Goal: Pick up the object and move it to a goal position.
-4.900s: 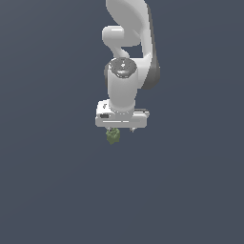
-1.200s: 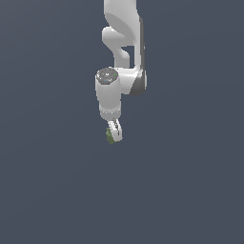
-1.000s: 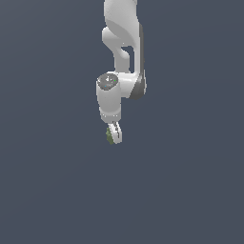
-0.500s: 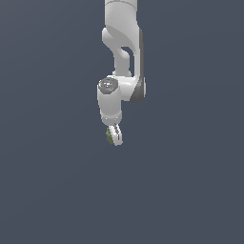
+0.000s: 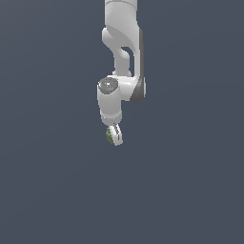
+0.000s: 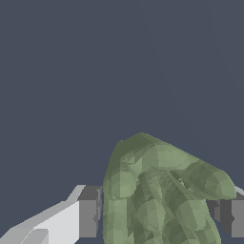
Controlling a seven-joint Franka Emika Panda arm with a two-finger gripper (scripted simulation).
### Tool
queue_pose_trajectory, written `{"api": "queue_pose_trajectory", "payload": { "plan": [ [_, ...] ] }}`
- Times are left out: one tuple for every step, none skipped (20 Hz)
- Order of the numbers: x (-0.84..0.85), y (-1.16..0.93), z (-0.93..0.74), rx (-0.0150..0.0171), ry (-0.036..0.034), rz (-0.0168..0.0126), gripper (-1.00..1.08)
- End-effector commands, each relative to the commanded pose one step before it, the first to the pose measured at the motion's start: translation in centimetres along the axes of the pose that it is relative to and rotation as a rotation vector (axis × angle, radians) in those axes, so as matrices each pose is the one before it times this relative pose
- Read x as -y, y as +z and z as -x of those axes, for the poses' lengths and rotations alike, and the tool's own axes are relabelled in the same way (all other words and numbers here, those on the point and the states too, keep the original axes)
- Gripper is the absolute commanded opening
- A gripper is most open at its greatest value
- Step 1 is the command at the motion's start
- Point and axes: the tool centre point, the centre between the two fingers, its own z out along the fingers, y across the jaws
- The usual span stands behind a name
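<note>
**Green blob pinched between my fingers, still resting on the floor**

The object (image 6: 157,195) is a lumpy olive-green blob, mottled, faceted surface. It sits right between my two fingers, touching both pads. In the wrist view it fills the gap completely and bulges out past my fingertips, its rounded lobes sticking forward beyond them. One finger (image 6: 78,219) shows white with a grey pad pressed on one side of the blob; the other finger (image 6: 231,217) is only partly in view on the opposite side, grey pad also against the blob.

So my gripper (image 5: 114,136) is clamped on the object, fingers not spread, not pressed together, closed only as far as the blob allows.

In the exterior view the object (image 5: 109,136) is just a small green sliver at my fingertips, on the side toward the exterior view's left, mostly hidden by the white finger in front. My fingers point down and are tilted slightly. Nothing touches the blob except my pads and the floor.

Above my fingers: my white wrist (image 5: 109,97) with a grey round cap, then the rest of my arm (image 5: 123,28) rising straight up out of frame. Plain dark grey-blue background (image 5: 190,181) all around, the floor under my fingers.
</note>
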Motion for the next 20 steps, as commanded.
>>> {"api": "queue_pose_trajectory", "payload": {
  "plan": [
    [-0.186,-0.178,0.018,-0.00005,0.00000,-0.00045,-1.00],
    [-0.153,-0.123,0.018,0.00000,0.00000,0.00000,-1.00],
    [-0.188,-0.151,0.022,0.00000,0.00000,0.00000,-1.00],
    [-0.222,-0.179,0.027,0.00000,0.00000,0.00000,-1.00],
    [-0.258,-0.191,0.021,0.00069,0.00007,0.00001,-1.00],
    [-0.290,-0.234,0.034,0.00000,0.00000,0.00000,-1.00],
    [-0.324,-0.262,0.038,0.00000,0.00000,0.00000,-1.00],
    [-0.358,-0.276,0.035,0.00048,0.00006,0.00004,-1.00],
    [-0.390,-0.316,0.046,0.00000,0.00000,0.00000,-1.00],
    [-0.422,-0.343,0.049,0.00000,0.00000,0.00000,-1.00],
    [-0.455,-0.351,0.041,0.00068,0.00008,0.00007,-1.00],
    [-0.484,-0.397,0.054,0.00000,0.00000,0.00000,-1.00],
    [-0.514,-0.423,0.057,0.00000,0.00000,0.00000,-1.00],
    [-0.543,-0.449,0.058,0.00000,0.00000,0.00000,-1.00],
    [-0.563,-0.444,0.047,0.00066,0.00008,0.00017,-1.00],
    [-0.540,-0.450,0.054,0.00000,0.00000,0.00000,-1.00],
    [-0.509,-0.428,0.049,0.00000,0.00000,0.00000,-1.00],
    [-0.477,-0.405,0.043,0.00000,0.00000,0.00000,-1.00],
    [-0.444,-0.381,0.036,0.00000,0.00000,0.00000,-1.00],
    [-0.410,-0.355,0.031,0.00000,0.00000,0.00000,-1.00]
  ]
}}
